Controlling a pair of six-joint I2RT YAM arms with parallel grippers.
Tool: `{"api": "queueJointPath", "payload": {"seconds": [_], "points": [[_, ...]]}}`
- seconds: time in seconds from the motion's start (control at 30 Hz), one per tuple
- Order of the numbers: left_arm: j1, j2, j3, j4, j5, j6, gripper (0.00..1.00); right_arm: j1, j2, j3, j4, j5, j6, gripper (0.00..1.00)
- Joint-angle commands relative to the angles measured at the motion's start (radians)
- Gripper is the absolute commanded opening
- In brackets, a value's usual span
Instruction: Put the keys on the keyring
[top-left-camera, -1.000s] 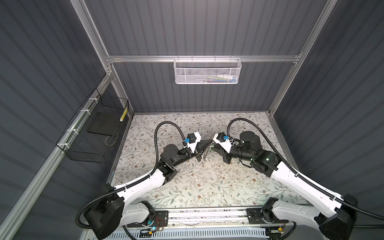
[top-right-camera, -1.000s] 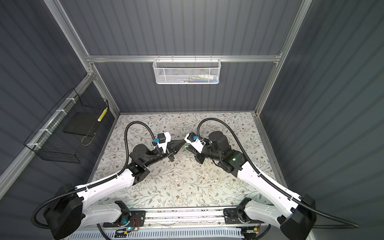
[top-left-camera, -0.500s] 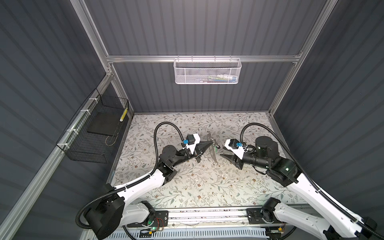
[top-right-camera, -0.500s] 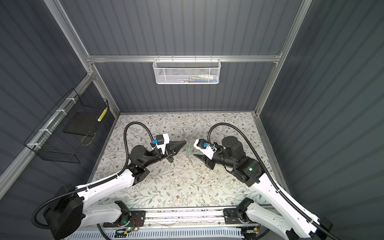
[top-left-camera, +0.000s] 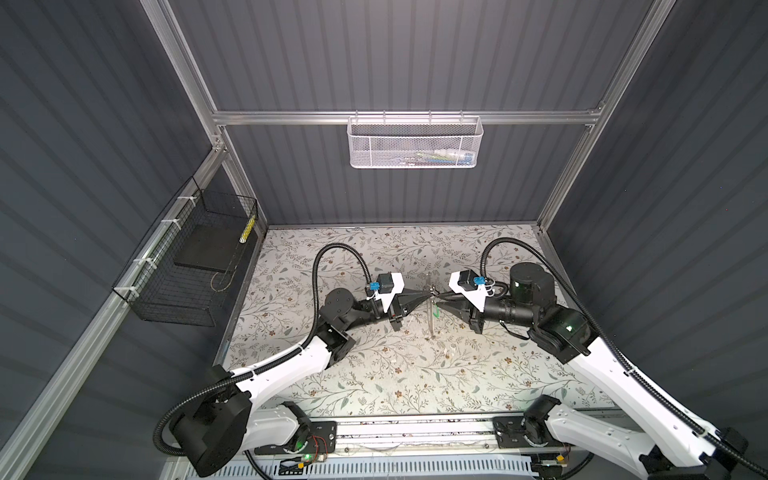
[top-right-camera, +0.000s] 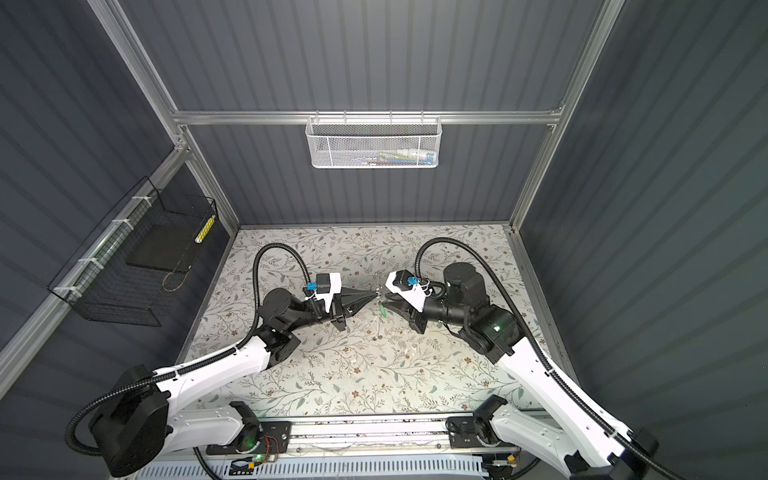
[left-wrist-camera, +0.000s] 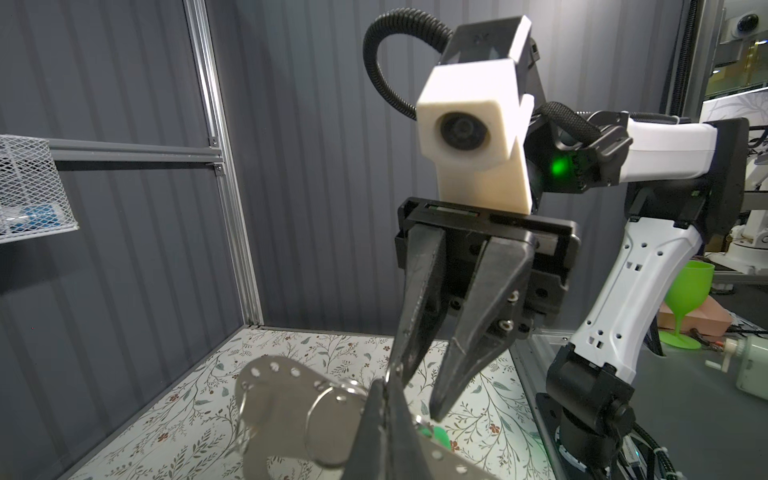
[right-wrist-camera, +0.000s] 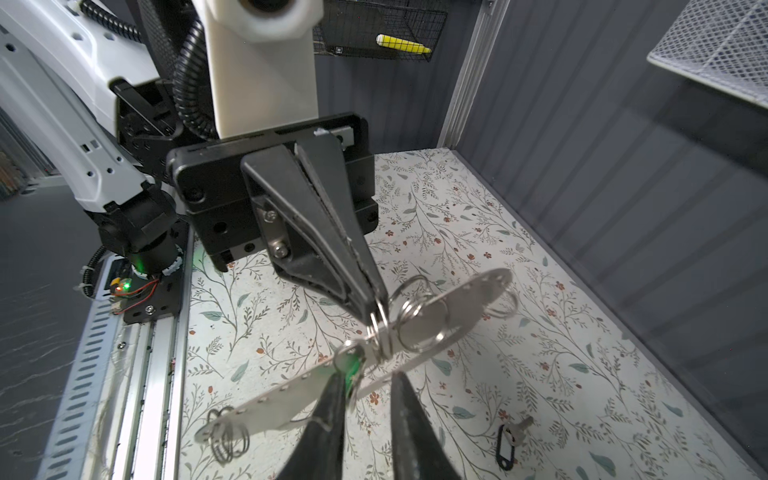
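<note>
My left gripper (right-wrist-camera: 379, 309) is shut on the keyring (right-wrist-camera: 377, 328), a thin metal ring held above the table. Its small green tag (right-wrist-camera: 352, 365) hangs beside it. The ring sits against a long perforated metal strip (right-wrist-camera: 274, 405) that carries other wire rings (right-wrist-camera: 424, 328). My right gripper (right-wrist-camera: 368, 376) is open just under the ring, and one finger (right-wrist-camera: 332, 399) touches the green tag. In both top views the two grippers (top-left-camera: 428, 293) (top-right-camera: 384, 301) meet tip to tip mid-table. A key (right-wrist-camera: 521, 424) on a black tag (right-wrist-camera: 505, 451) lies on the floral table.
A coiled spring ring (right-wrist-camera: 228, 436) hangs at the strip's near end. A white mesh basket (top-left-camera: 415, 141) hangs on the back wall and a black wire basket (top-left-camera: 195, 266) on the left wall. The floral mat (top-left-camera: 374, 374) ends at a metal rail in front.
The right gripper pulled back to the right and opened, then came in again to the strip with narrower jaws. The left gripper kept its grip and barely moved.
</note>
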Motion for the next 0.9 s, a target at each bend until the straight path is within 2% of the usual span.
{"api": "queueJointPath", "payload": {"seconds": [0.0, 0.6, 0.87], "points": [[0.006, -0.005, 0.038, 0.012, 0.040, 0.000, 0.00, -0.004, 0.004, 0.019, 0.045, -0.051, 0.022, 0.21], [0.008, -0.008, 0.056, -0.018, 0.092, 0.013, 0.00, -0.010, 0.024, 0.022, 0.063, -0.029, 0.028, 0.20], [0.008, -0.001, 0.063, -0.029, 0.098, 0.015, 0.00, -0.010, 0.022, 0.019, 0.044, -0.065, 0.002, 0.02]]}}
